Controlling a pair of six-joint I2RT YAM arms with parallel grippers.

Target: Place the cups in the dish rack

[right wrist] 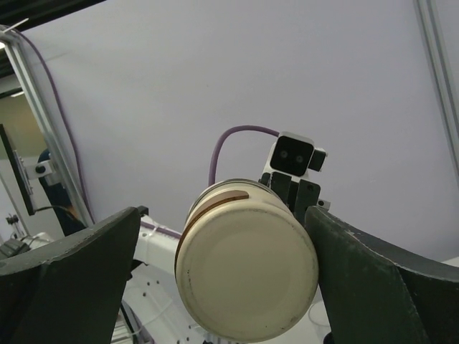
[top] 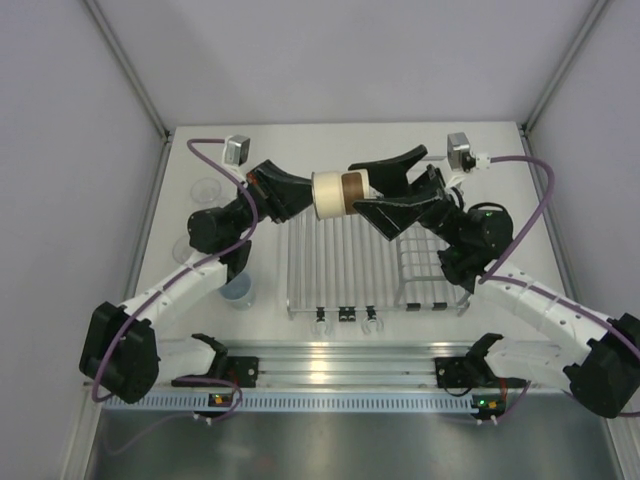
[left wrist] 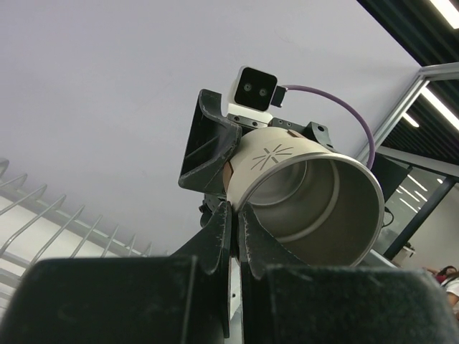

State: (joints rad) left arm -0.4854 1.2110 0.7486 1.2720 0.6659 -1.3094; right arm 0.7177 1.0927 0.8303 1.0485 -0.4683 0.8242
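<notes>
The tan-and-brown cup [top: 338,194] hangs on its side in the air over the dish rack [top: 332,262]. My left gripper [top: 305,195] is shut on its rim; in the left wrist view the fingers [left wrist: 222,229] pinch the rim and the metallic inside [left wrist: 315,197] shows. My right gripper [top: 356,187] is open with a finger on each side of the cup's base end [right wrist: 247,269]; the right finger [right wrist: 358,272] is close against it and the left one stands apart. A pale blue cup [top: 239,291] stands by the left arm. A clear cup [top: 207,190] stands far left. The dark blue mug is out of view.
The rack's taller basket section [top: 427,268] lies under the right arm. Its bars also show in the left wrist view [left wrist: 43,222]. Grey walls and frame posts enclose the table on both sides. A rail [top: 340,372] runs along the near edge.
</notes>
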